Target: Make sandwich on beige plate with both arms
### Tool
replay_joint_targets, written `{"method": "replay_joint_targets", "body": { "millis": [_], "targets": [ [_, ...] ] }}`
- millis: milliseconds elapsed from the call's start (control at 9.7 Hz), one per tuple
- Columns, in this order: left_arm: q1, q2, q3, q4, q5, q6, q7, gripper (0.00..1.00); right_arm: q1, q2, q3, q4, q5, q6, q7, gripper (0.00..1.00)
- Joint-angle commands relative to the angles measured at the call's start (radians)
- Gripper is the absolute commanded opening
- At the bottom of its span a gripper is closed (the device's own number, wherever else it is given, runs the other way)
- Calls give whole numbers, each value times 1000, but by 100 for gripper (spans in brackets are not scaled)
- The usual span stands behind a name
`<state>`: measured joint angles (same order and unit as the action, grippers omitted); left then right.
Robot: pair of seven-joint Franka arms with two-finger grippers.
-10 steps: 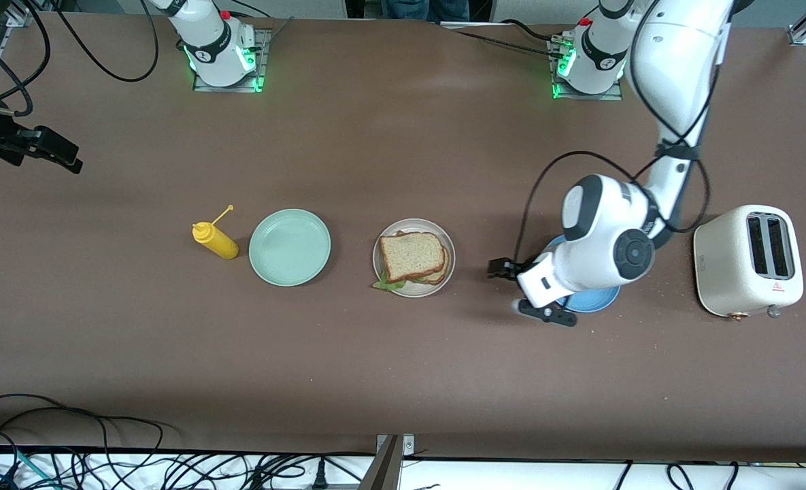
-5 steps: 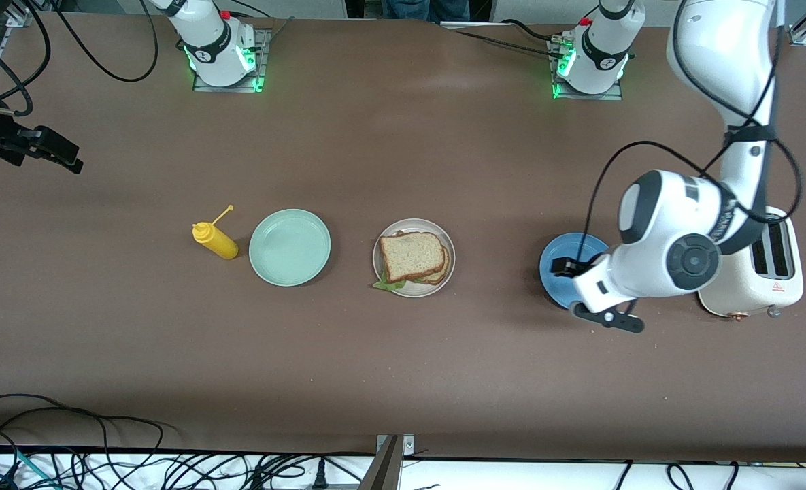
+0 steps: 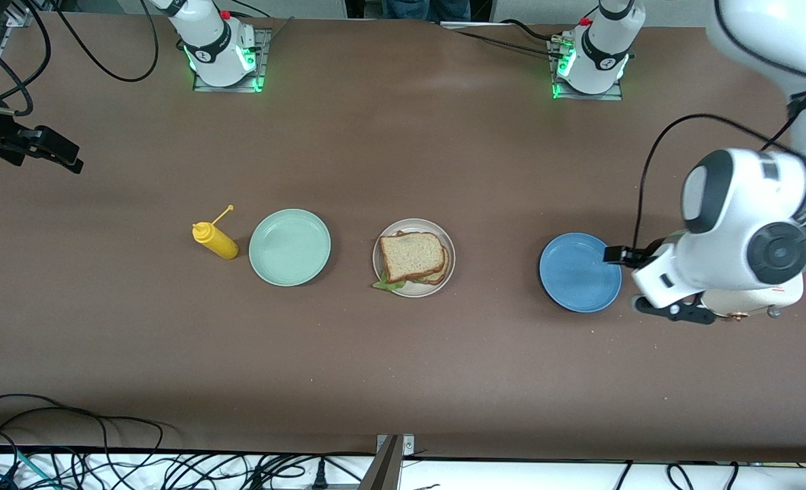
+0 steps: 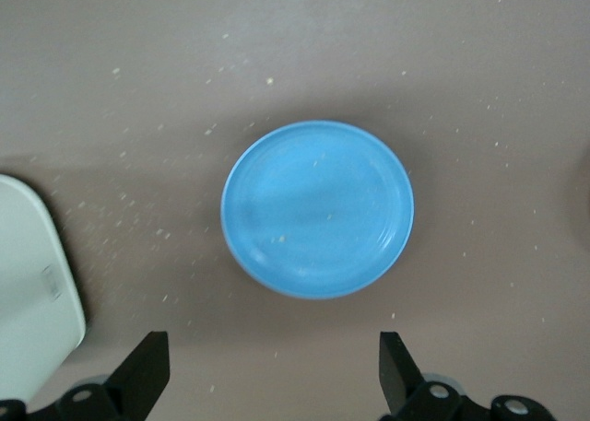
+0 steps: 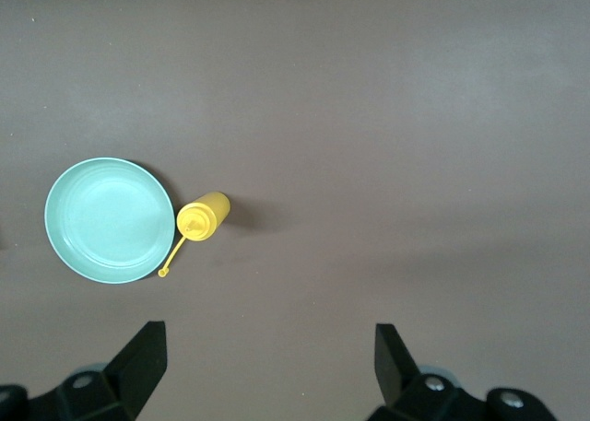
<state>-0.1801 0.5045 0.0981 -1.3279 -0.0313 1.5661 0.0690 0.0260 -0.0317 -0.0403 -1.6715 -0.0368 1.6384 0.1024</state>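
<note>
The sandwich [image 3: 413, 256], two tan bread slices with green lettuce poking out at one corner, lies on the beige plate [image 3: 443, 238] in the middle of the table. My left gripper [image 3: 675, 312] [image 4: 275, 375] hangs open and holds nothing, over the bare table between a blue plate and a toaster. My right gripper [image 3: 52, 150] [image 5: 267, 370] waits open and holds nothing, high over the right arm's end of the table, well away from the sandwich.
A blue plate [image 3: 580, 272] [image 4: 318, 209] lies toward the left arm's end. A cream toaster [image 3: 756, 298] [image 4: 32, 283] is mostly hidden under the left arm. A mint green plate [image 3: 290, 246] [image 5: 109, 220] and a yellow mustard bottle [image 3: 215, 240] [image 5: 203, 216] lie toward the right arm's end.
The left arm has swung away from over the blue plate toward its own end of the table, uncovering the plate and hiding most of the toaster. The right arm has not moved.
</note>
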Motion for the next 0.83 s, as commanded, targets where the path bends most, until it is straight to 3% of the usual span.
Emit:
{"method": "replay_joint_targets", "body": {
  "millis": [0, 413, 722],
  "targets": [
    [14, -85, 3, 10, 57, -93, -3, 100, 0, -1, -4, 18, 20, -15, 7, 100],
    [34, -318, 2, -121, 100, -146, -17, 100, 0, -1, -4, 18, 20, -12, 7, 100],
    [30, -392, 2, -154, 99, -270, -17, 100, 0, -1, -1, 18, 20, -8, 7, 100]
  ]
}}
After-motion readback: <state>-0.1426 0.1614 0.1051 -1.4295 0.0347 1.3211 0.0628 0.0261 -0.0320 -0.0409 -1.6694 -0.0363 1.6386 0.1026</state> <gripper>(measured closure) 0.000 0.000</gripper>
